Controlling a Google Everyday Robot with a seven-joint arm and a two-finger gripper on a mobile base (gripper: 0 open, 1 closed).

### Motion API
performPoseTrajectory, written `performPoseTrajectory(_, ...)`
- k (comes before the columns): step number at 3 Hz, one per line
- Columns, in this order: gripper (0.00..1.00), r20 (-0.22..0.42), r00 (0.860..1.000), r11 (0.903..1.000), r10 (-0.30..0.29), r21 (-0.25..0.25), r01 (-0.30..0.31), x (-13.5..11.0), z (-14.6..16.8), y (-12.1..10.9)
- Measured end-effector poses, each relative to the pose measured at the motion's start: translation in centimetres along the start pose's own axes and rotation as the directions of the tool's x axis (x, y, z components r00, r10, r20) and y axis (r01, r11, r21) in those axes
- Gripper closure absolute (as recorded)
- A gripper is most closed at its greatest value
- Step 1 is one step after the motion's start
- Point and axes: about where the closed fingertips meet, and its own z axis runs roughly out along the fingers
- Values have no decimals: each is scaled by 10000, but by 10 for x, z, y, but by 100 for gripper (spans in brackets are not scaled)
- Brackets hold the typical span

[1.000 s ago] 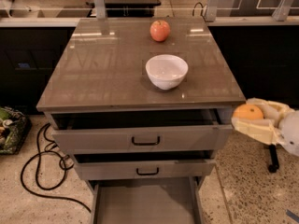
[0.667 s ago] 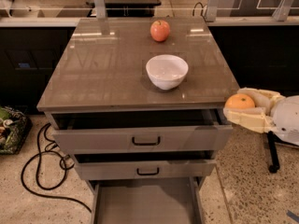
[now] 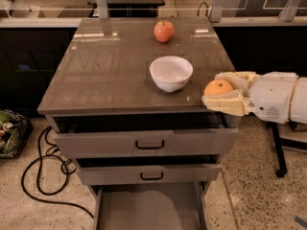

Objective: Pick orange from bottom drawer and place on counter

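Note:
My gripper reaches in from the right and is shut on the orange, a small round orange fruit. It holds the orange over the front right corner of the counter, just above the glossy brown-grey top. The bottom drawer is pulled out below, and its flat grey floor shows nothing on it.
A white bowl stands on the counter just left of the gripper. A reddish apple sits near the counter's back edge. The two upper drawers stand slightly open. Black cables lie on the floor at left.
My gripper has moved left and up with the orange, from beside the cabinet's right side to over the counter's front right corner.

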Motion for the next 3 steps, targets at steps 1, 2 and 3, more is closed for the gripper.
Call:
performPoseTrajectory(1,100,-12,10000,9999,-3,-149,3,-6,10,-2)
performPoseTrajectory(2,100,-33,10000,9989,-11,-464,10,-28,37,-9)
performPoseTrajectory(3,100,-155,9998,9970,-106,-763,94,-57,66,-15)
